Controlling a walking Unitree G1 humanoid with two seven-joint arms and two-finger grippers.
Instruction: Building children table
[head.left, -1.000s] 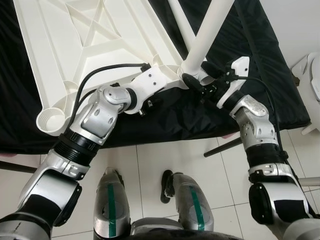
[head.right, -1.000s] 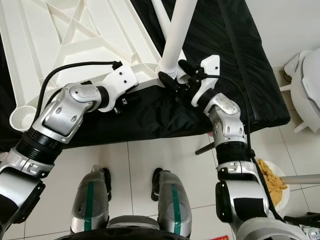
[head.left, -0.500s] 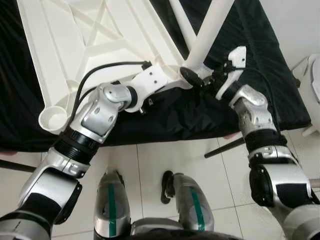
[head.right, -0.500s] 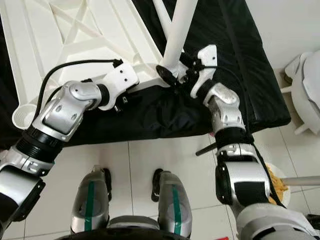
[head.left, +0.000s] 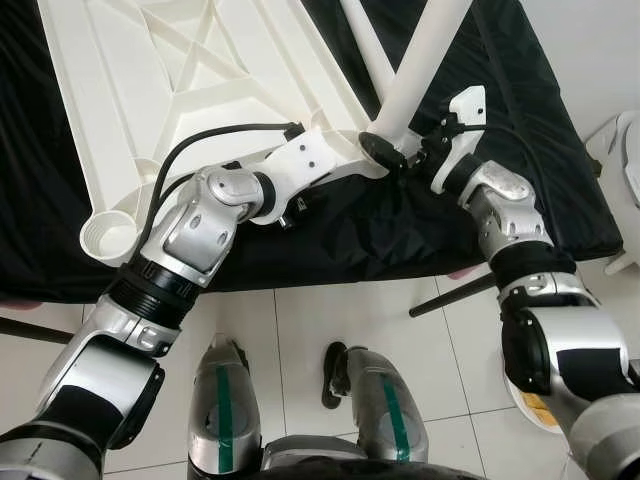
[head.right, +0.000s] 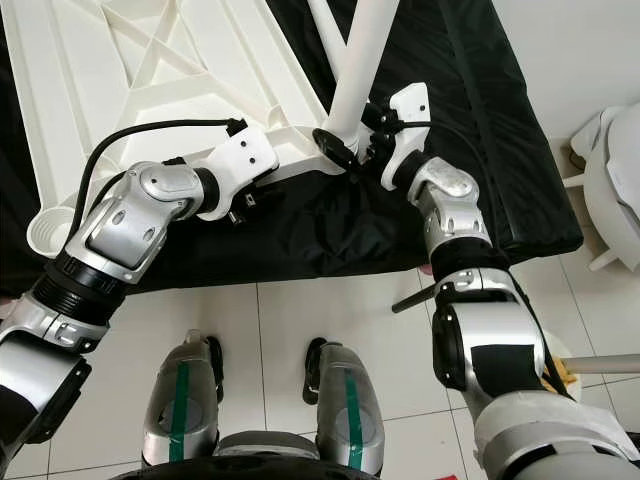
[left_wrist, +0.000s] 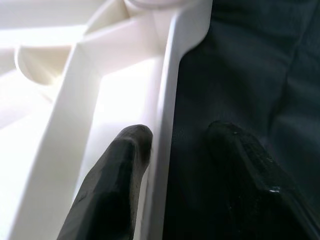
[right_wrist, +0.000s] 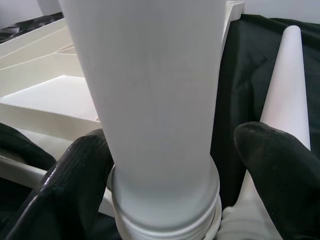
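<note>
The right gripper (right_wrist: 165, 165) has been shifting up along the white table leg (head.left: 415, 72) — its fingers are now straddling the base where the leg is entering the corner socket of the upturned tabletop (head.left: 170, 90) lying on black cloth (head.left: 500, 90). The left gripper (left_wrist: 185, 150) is straddling the tabletop's rim — one finger on each side.

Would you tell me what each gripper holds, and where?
Neither holds anything: the right gripper is open around the table leg near its base; the left gripper straddles the tabletop rim.

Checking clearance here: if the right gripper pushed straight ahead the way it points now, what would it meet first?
The white table leg: it stands between the jaws of the right gripper, directly ahead. Whether the fingers already touch it is unclear.
</note>
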